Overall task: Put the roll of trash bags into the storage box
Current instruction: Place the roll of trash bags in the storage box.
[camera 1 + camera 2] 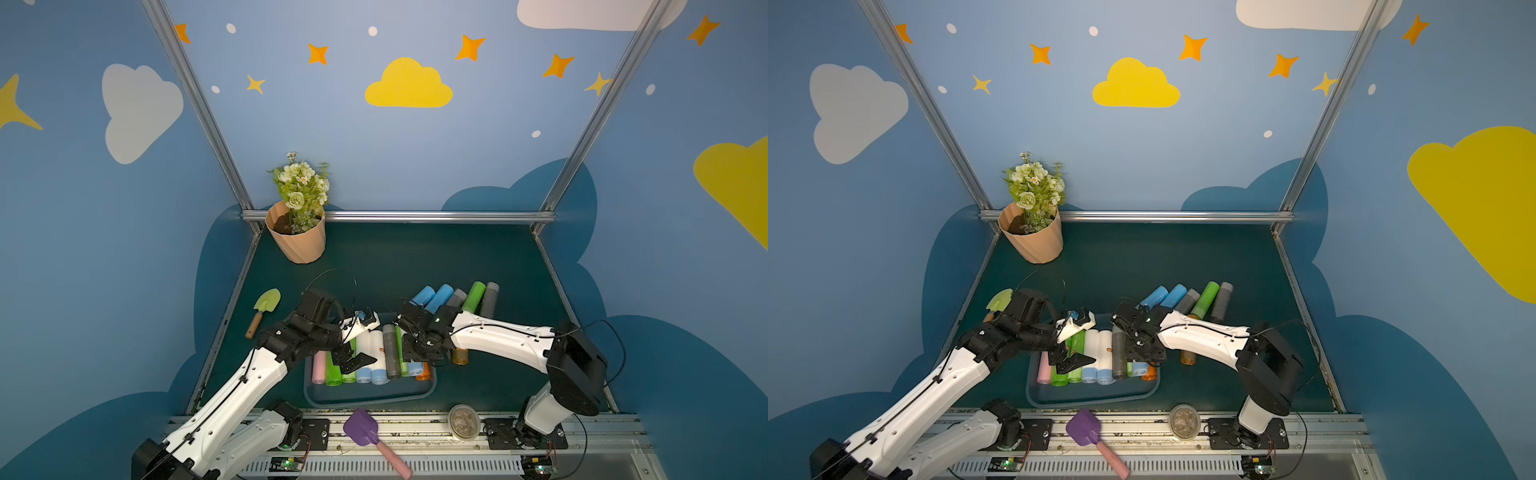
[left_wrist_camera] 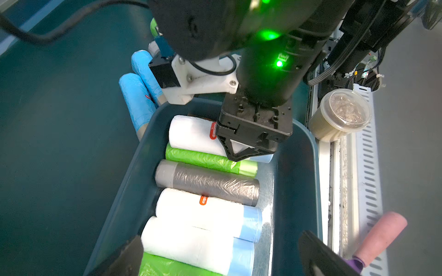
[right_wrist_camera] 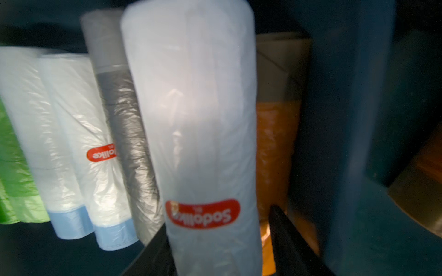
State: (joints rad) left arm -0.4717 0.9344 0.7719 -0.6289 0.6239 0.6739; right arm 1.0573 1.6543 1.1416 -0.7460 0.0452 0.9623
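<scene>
Right gripper (image 3: 218, 216) hangs low inside the shallow dark blue-grey translucent plastic storage box (image 1: 374, 395), its two black fingers straddling a white plastic-wrapped roll of trash bags with a red oval label (image 3: 191, 119). A sliver of gap shows at one finger. Whether the jaws press the roll or stand clear of it cannot be told. The roll lies directly under the gripper, lengthwise between the fingers. It is flanked by a green roll (image 3: 124, 114) and an orange roll (image 3: 275, 143) in the box's row, and appears to ride a little above them. Left gripper (image 2: 220, 236), spread wide and empty, hovers over the same row farther along. Assessment: placement of this roll is all but done; a clean let-go and a lift clear are left. Outstanding: a cluster of blue, grey and green rolls (image 1: 453, 297) on the table beyond the right gripper, and an amber roll (image 1: 459, 356) just beside it, outside the box wall.
</scene>
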